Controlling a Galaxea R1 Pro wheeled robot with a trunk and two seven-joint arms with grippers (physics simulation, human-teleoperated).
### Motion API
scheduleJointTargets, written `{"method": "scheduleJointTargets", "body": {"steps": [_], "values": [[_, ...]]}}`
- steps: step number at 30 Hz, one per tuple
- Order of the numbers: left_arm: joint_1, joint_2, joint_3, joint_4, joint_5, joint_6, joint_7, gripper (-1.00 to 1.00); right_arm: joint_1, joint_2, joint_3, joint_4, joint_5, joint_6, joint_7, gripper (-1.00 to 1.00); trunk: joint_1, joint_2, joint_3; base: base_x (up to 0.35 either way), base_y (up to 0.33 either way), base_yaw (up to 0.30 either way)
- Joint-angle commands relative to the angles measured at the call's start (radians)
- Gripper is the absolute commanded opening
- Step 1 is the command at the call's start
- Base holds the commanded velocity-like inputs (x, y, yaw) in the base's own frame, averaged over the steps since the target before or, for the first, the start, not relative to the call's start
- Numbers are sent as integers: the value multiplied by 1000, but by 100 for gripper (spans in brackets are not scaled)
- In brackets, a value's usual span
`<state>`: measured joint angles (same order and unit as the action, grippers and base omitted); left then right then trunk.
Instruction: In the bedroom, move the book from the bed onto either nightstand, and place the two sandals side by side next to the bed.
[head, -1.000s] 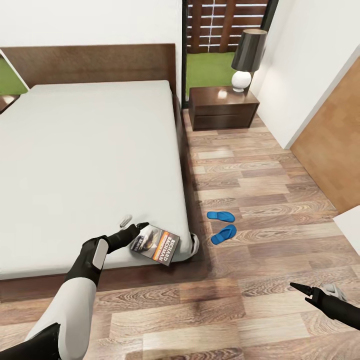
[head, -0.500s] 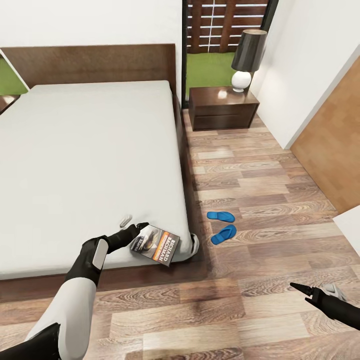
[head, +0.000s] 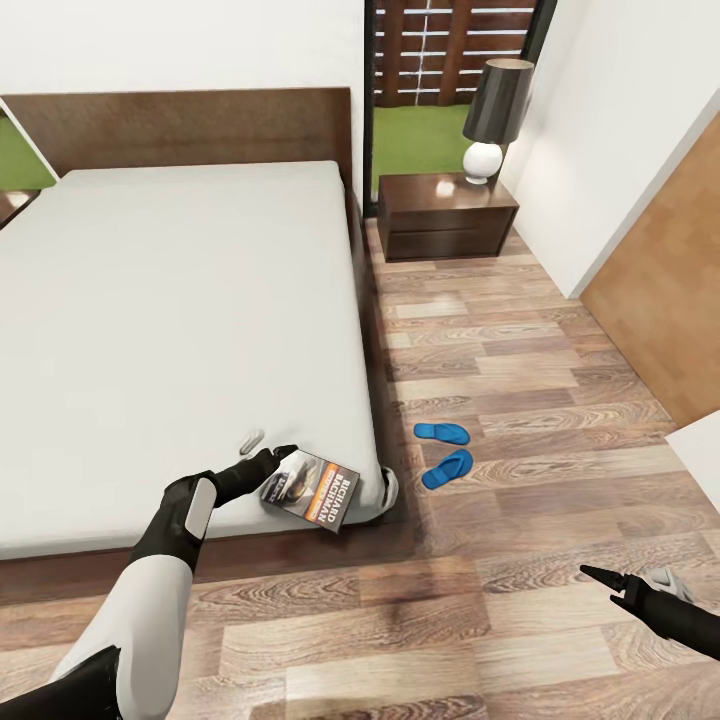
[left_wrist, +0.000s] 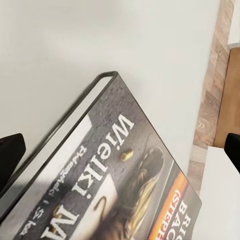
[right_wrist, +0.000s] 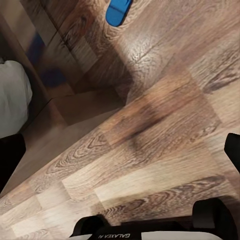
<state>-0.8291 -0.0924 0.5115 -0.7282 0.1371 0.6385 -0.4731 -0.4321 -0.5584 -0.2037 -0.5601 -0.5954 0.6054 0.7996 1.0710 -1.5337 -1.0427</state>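
Note:
The book (head: 312, 488) lies flat on the near right corner of the bed (head: 170, 300), its dark cover with the orange band facing up. My left gripper (head: 268, 446) is open at the book's left end; in the left wrist view the book (left_wrist: 125, 185) sits between the spread fingertips, and I cannot tell whether they touch it. The two blue sandals (head: 442, 432) (head: 447, 468) lie on the floor just right of the bed corner, angled apart. My right gripper (head: 630, 577) hovers open over the floor at the lower right, with one sandal (right_wrist: 119, 11) ahead of it. A nightstand (head: 445, 215) stands beside the headboard.
A lamp (head: 495, 115) with a black shade occupies the nightstand's right half. A white wall and a wooden door panel (head: 670, 290) bound the plank floor on the right. A dark-framed window is behind the nightstand.

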Motion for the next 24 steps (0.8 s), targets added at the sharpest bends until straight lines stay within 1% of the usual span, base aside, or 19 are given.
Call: {"method": "scheduleJointTargets", "body": {"steps": [1,22,24], "values": [[-1,-1,5,-1,3,7,-2,100,0,0,-2,0,-4,7,1,100,0,0,-1,0,0,0],[-1,2,7,-2,5,9,-2,100,0,0,-2,0,-3,7,1,100,-81,147,65,0,0,0],[-1,4,9,-3,6,10,-12,100,0,0,-1,0,-3,7,1,100,-88,161,71,0,0,0]]}}
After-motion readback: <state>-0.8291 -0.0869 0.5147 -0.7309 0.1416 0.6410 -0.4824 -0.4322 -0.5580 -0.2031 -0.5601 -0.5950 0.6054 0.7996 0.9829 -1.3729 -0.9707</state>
